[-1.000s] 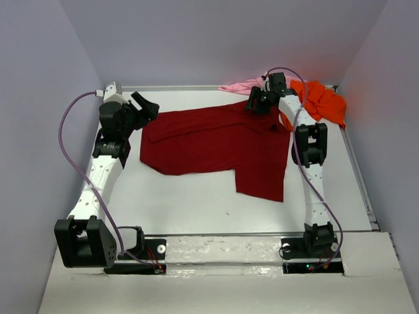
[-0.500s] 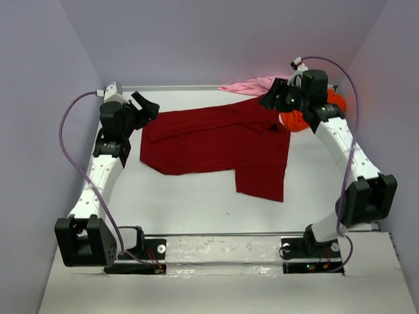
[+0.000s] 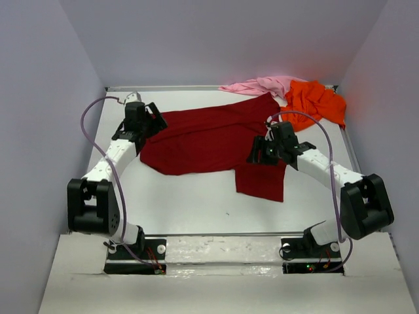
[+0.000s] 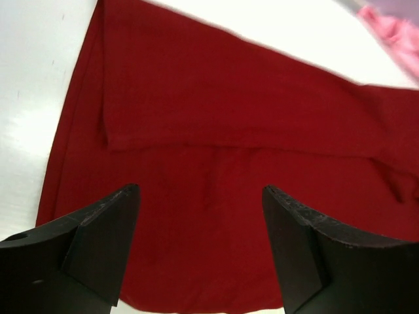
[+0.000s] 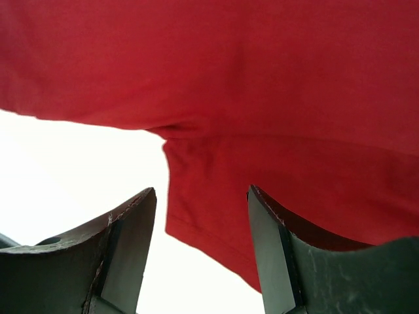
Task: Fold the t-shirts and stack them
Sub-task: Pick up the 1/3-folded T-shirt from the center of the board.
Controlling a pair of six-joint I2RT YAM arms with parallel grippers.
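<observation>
The dark red t-shirt (image 3: pixel 209 140) lies spread across the middle of the table, one part hanging down toward the front at the right. It fills the left wrist view (image 4: pixel 229 131) and the right wrist view (image 5: pixel 262 78). My left gripper (image 3: pixel 154 116) is open and empty over the shirt's left end. My right gripper (image 3: pixel 258 154) is open and empty above the shirt's right part, near its lower flap. The orange t-shirt (image 3: pixel 314 101) lies crumpled at the back right. The pale pink t-shirt (image 3: pixel 258 85) lies bunched at the back edge beside it.
The white table (image 3: pixel 190 196) has a raised rim at the back and right. Grey walls close in on the left, back and right. The arm bases and cables sit along the near edge.
My right arm swung from the back right by the orange shirt forward over the red shirt's right part. My left arm lowered its gripper over the shirt's left end.
</observation>
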